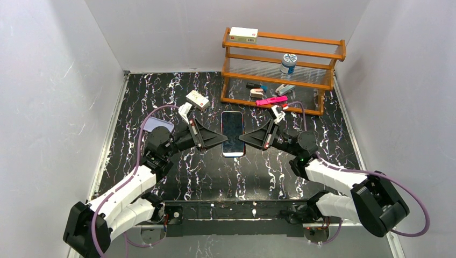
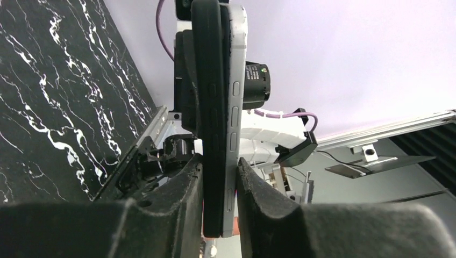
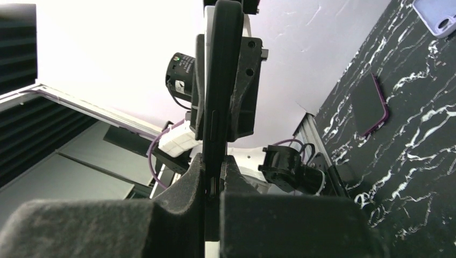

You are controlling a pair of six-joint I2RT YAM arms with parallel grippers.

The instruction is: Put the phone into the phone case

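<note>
The phone [image 1: 232, 133], dark screen up, hangs level between my two grippers at the table's middle. My left gripper [image 1: 223, 139] is shut on its left edge. In the left wrist view the fingers [image 2: 185, 188] clamp the silver rim [image 2: 235, 107] together with a black shell [image 2: 209, 107] lying against the phone's back. My right gripper [image 1: 242, 138] is shut on the right edge, and the right wrist view shows only a thin black edge [image 3: 220, 80] between its fingers [image 3: 188, 183]. The lavender phone case [image 1: 157, 124] lies flat on the table behind my left arm, and also shows in the right wrist view [image 3: 438, 16].
A wooden rack [image 1: 282, 70] at the back right holds a box, a bottle and small items. A small white and red box [image 1: 197, 100] lies left of it. A dark flat slab with a purple rim [image 3: 370, 105] lies on the table near the case.
</note>
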